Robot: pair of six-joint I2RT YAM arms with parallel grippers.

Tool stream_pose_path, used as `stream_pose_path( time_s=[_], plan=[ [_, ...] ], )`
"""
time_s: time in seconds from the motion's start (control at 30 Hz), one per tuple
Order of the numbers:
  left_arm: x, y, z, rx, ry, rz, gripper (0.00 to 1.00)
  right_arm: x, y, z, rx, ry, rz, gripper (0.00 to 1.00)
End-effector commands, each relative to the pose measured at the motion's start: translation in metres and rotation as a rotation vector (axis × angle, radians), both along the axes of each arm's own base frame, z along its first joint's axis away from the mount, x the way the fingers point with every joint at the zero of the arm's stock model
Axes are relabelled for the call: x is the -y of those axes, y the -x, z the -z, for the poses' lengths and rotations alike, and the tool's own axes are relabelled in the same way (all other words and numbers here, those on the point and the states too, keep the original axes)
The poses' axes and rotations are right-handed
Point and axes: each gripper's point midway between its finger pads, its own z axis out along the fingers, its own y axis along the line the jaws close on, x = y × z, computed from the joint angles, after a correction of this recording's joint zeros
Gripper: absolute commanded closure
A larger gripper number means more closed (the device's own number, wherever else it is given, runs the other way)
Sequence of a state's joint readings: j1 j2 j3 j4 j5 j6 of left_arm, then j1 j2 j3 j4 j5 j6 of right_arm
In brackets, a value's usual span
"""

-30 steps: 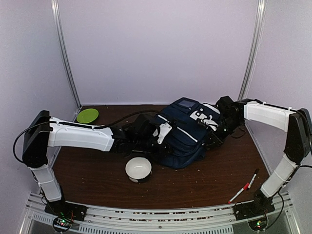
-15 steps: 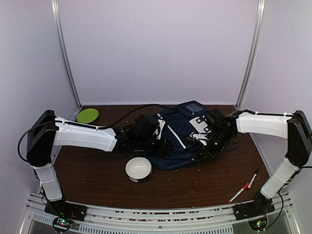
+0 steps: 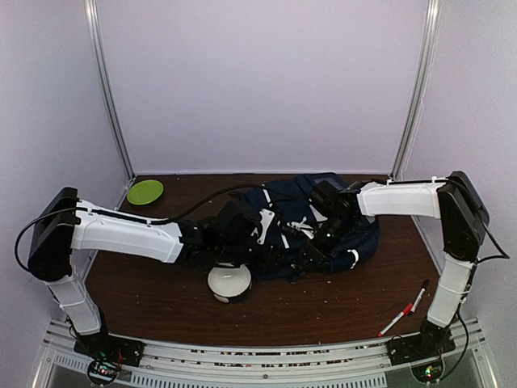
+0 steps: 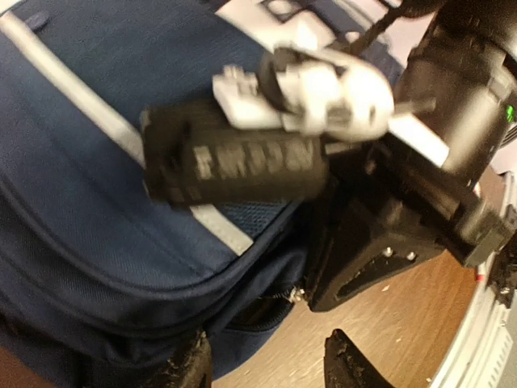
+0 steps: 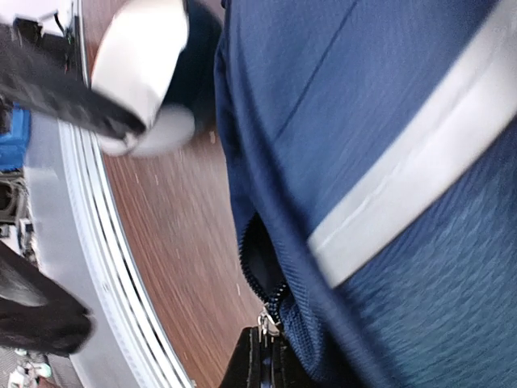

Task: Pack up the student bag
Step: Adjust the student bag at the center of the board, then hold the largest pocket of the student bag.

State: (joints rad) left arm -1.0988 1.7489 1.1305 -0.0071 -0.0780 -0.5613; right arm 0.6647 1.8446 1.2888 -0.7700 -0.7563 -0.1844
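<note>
The student bag point(image 3: 355, 234), navy with white stripes, lies flat mid-table and fills both wrist views point(image 4: 89, 186) point(image 5: 380, 162). My right gripper point(image 3: 309, 253) is at its front edge, shut on the metal zipper pull point(image 5: 269, 321). Behind the pull the zipper gapes in a short dark slit point(image 5: 257, 259). The right gripper's black fingers point(image 4: 380, 242) also show in the left wrist view, at the pull point(image 4: 297, 295). My left gripper point(image 4: 271, 368) is at the bag's left end point(image 3: 242, 234), open. The bag's lower corner lies against one finger and bare table shows beside the other.
A white bowl point(image 3: 229, 282) stands just in front of the left gripper and the bag. A green plate point(image 3: 145, 191) lies at the back left corner. Two markers point(image 3: 408, 307) lie at the front right. The metal rail point(image 3: 258, 356) runs along the near edge.
The right gripper has travelled left along the bag's front edge with the zipper pull. The bag has slumped flatter and shifted left. The left gripper has dropped slightly toward the bowl.
</note>
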Motion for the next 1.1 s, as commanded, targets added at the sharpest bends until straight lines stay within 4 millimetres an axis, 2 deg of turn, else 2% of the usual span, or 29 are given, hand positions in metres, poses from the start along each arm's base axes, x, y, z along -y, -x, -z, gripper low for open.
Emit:
stream_pose_path(
  time_s=[0.0,0.2,0.23,0.3,0.4,0.47,0.57,0.6,0.73,0.83,1.07],
  plan=[
    [-0.024,-0.01,-0.017,0.037,-0.003,-0.134,0.49,-0.046,-0.04,-0.038,0.062,-0.17,0.039,0.98],
    [-0.034,-0.002,-0.003,-0.012,-0.051,-0.192,0.51,-0.064,-0.074,-0.062,0.086,-0.272,0.072,0.84],
    [-0.034,-0.001,0.0,-0.016,-0.057,-0.194,0.51,-0.065,-0.075,-0.063,0.06,-0.28,0.075,0.78],
    [-0.038,-0.001,0.005,-0.029,-0.071,-0.214,0.52,-0.063,-0.065,-0.066,-0.004,-0.289,0.037,0.72],
    [-0.046,0.002,0.007,-0.045,-0.091,-0.223,0.52,-0.044,-0.04,-0.069,-0.078,-0.258,-0.015,0.68],
    [-0.047,0.005,0.007,-0.058,-0.107,-0.215,0.52,-0.025,-0.033,-0.071,-0.026,-0.217,-0.029,0.68],
    [-0.044,0.009,0.008,-0.078,-0.137,-0.185,0.52,0.008,-0.031,-0.056,0.2,-0.089,-0.064,0.69],
    [-0.045,0.009,0.008,-0.08,-0.144,-0.181,0.53,0.022,-0.027,-0.042,0.277,-0.022,-0.092,0.68],
    [-0.06,0.014,0.007,-0.048,-0.118,-0.181,0.49,0.045,-0.028,-0.03,0.533,0.079,-0.167,0.54],
    [-0.068,0.014,0.0,0.0,-0.089,-0.18,0.44,0.043,-0.031,-0.031,0.647,0.112,-0.21,0.45],
    [-0.074,0.007,-0.028,0.101,-0.058,-0.184,0.44,0.012,-0.014,-0.032,0.849,0.102,-0.356,0.46]
  ],
)
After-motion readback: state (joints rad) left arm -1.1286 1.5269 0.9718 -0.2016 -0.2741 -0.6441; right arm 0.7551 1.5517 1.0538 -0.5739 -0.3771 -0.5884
